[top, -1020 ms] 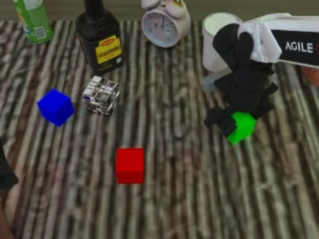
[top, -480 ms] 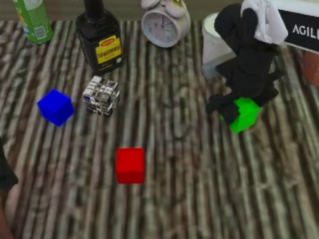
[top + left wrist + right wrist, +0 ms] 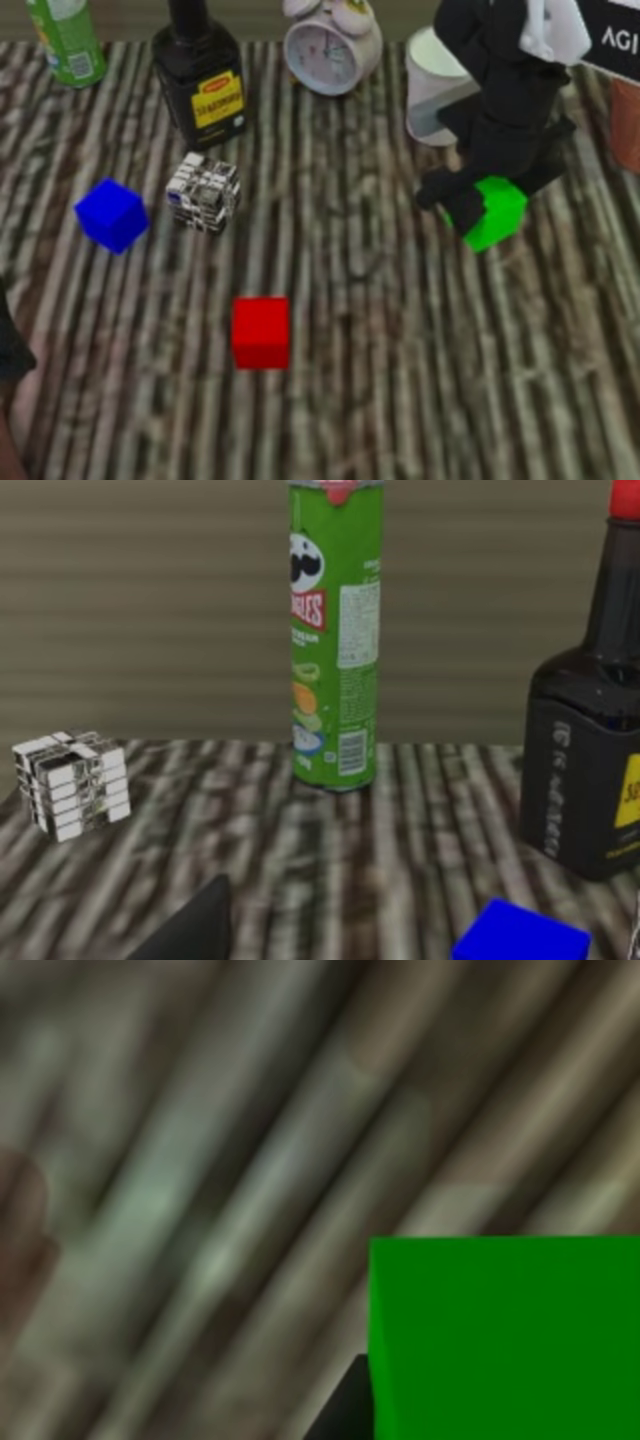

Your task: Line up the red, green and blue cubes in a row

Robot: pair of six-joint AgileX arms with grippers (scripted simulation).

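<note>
With the right gripper (image 3: pixel 478 205) clenched on the green cube (image 3: pixel 495 213) at the table's two o'clock, I judge it should carry the cube level toward the red cube (image 3: pixel 261 332), setting it just beside, faces parallel, before releasing.

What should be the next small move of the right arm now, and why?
Probably carry the green cube toward the top view's left, to beside the red cube. The right gripper appears shut on the green one near the right side, far from the red cube and blue cube, so no row exists yet.
</note>
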